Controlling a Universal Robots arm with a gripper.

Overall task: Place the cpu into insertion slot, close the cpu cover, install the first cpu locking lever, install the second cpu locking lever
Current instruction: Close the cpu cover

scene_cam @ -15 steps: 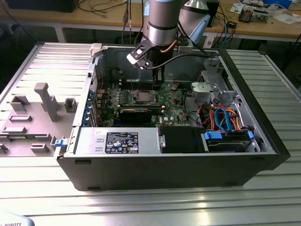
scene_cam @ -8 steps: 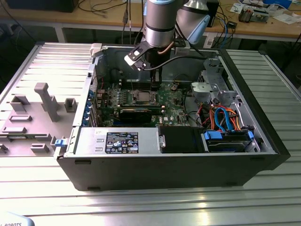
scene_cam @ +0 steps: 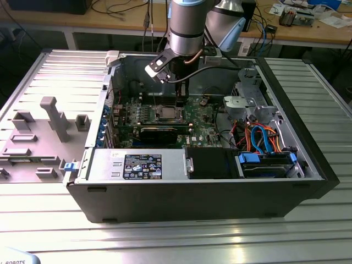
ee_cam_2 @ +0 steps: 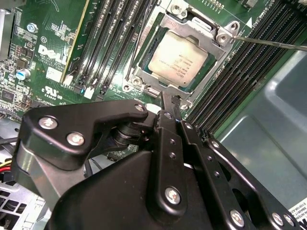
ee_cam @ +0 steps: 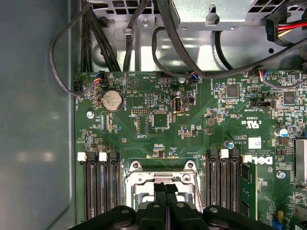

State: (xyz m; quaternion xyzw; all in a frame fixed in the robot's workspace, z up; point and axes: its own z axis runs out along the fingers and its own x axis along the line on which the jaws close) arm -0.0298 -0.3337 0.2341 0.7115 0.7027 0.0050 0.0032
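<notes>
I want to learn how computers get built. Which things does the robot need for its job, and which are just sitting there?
For the job: cpu, cpu cover lying over it, insertion slot, gripper close by.

Just sitting there: memory slots, round battery, orange and blue cables, grey holder beside the case.

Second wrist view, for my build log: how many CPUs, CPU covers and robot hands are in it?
cpu: 1
cpu cover: 1
hand: 1
Total: 3
</notes>
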